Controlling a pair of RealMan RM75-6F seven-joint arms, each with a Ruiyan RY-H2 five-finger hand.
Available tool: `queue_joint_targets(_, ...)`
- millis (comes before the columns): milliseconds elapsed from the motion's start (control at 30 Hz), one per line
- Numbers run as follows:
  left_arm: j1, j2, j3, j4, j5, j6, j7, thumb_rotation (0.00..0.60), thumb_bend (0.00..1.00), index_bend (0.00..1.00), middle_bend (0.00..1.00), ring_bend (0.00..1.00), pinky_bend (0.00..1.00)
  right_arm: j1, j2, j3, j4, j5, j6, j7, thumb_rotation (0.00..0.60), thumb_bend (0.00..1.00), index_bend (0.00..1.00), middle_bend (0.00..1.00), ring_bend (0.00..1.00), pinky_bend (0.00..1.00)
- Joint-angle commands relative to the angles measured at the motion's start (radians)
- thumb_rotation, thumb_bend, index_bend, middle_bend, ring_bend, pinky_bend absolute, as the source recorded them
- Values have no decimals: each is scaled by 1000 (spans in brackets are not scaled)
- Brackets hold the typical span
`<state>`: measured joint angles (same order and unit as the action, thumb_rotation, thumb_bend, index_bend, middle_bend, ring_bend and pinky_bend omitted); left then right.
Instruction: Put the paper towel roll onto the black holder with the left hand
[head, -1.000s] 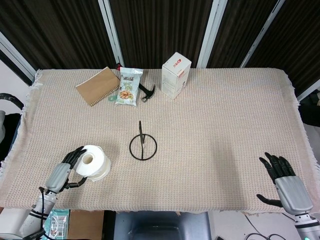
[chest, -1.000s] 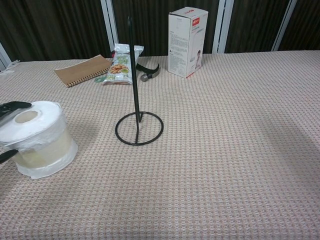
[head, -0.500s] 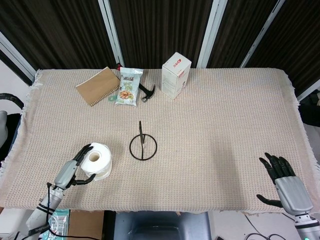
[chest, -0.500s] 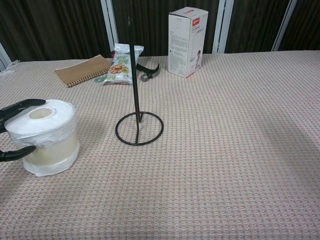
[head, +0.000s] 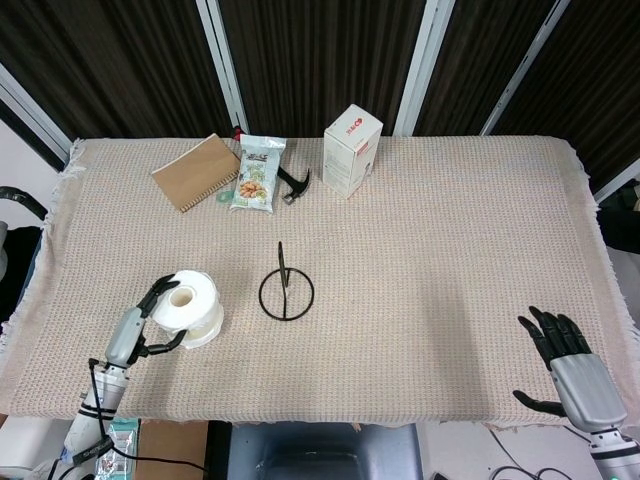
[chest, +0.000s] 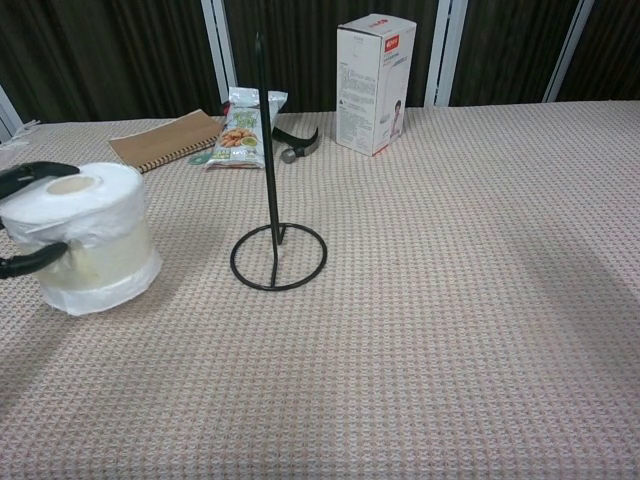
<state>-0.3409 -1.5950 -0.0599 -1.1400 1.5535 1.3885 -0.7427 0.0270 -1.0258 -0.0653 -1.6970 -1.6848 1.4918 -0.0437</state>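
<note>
A: What sits nearest the camera?

B: At the lower right of the head view, the right robot hand (head: 572, 362) lies at the near edge of the surface (head: 470, 260), fingers spread apart and holding nothing. The chest view does not show it.

A: And the other one?

B: The left robot hand (head: 135, 328) is at the lower left of the head view, gripping the paper towel roll (head: 188, 308). Its dark fingers (chest: 35, 170) wrap the roll's left side, one over the top rim and one lower on the wall, as the chest view shows at its left edge.

A: Is the roll off the cloth?

B: It looks raised a little, with shadow under it in the chest view, but I cannot tell for certain. It stands upright, core opening upward.

A: Where is the black holder (head: 286, 292)?

B: Just right of the roll, near the frame's centre: a ring base with an upright rod (chest: 266, 140). The roll is beside it, apart, not on it.

A: Farther back?

B: Across the upper part of the head view: a brown notebook (head: 195, 171), a snack packet (head: 256, 175), a small dark hammer (head: 293, 186), then a white carton (head: 352, 150) standing upright.
</note>
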Motion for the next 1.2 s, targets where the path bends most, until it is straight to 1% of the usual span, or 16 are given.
queue_joint_targets(33, -1, 9, -44, -21, 9, 69, 12, 600, 704, 748, 769, 773, 1000, -1, 2, -2, -1, -3, 2, 3, 600, 60, 0, 0, 0, 0)
queue_joint_targets(167, -23, 28, -107, -88, 28, 151, 7, 600, 714, 747, 775, 775, 1000, -4, 10, -1, -2, -7, 12, 18, 600, 60, 0, 0, 0, 0)
queue_joint_targets(267, -54, 66, -165, -189, 27, 170, 12, 600, 718, 748, 778, 776, 1000, -4, 16, 0, -1, -6, 15, 32, 600, 60, 0, 0, 0, 0)
queue_joint_targets(300, -67, 93, -188, -249, 16, 158, 2, 600, 718, 747, 778, 776, 1000, -3, 18, -1, 0, -7, 13, 37, 600, 60, 0, 0, 0, 0)
queue_joint_targets(400, -77, 129, -209, -315, -8, 132, -9, 600, 718, 747, 779, 776, 1000, -2, 21, -3, -1, -9, 11, 43, 600, 60, 0, 0, 0, 0)
queue_joint_targets(433, -85, 154, -228, -361, -28, 113, -23, 600, 717, 747, 779, 776, 1000, -2, 23, -3, -1, -10, 12, 47, 600, 60, 0, 0, 0, 0)
queue_joint_targets(467, -106, 192, -274, -437, -58, 85, -56, 600, 717, 748, 779, 777, 1000, -4, 27, -1, -2, -8, 19, 53, 600, 59, 0, 0, 0, 0)
queue_joint_targets(500, -123, 237, -305, -515, -100, 34, -71, 600, 718, 748, 780, 777, 1000, -6, 29, 2, -2, -4, 24, 56, 600, 60, 0, 0, 0, 0)
queue_joint_targets(533, -132, 260, -321, -558, -125, 6, -75, 600, 718, 748, 780, 777, 1000, -6, 29, 4, -2, -2, 26, 56, 600, 59, 0, 0, 0, 0)
queue_joint_targets(600, -157, 287, -352, -622, -169, -42, -67, 600, 718, 748, 781, 777, 1000, -6, 31, 4, -4, 1, 23, 60, 600, 60, 0, 0, 0, 0)
queue_joint_targets(700, -198, 285, -388, -653, -221, -86, -26, 600, 718, 748, 784, 779, 1000, -7, 35, 4, -5, -2, 25, 65, 600, 60, 0, 0, 0, 0)
queue_joint_targets(800, -223, 275, -395, -662, -256, -118, 7, 600, 718, 748, 785, 779, 1000, -10, 42, 5, -4, -4, 36, 80, 600, 60, 0, 0, 0, 0)
queue_joint_targets(967, -243, 250, -393, -678, -271, -132, 32, 600, 719, 749, 784, 779, 1000, -10, 47, 10, -2, 6, 36, 92, 600, 60, 0, 0, 0, 0)
queue_joint_targets(1200, -268, 203, -364, -676, -256, -138, 96, 600, 720, 748, 783, 779, 1000, -6, 46, 8, -3, 4, 24, 89, 600, 60, 0, 0, 0, 0)
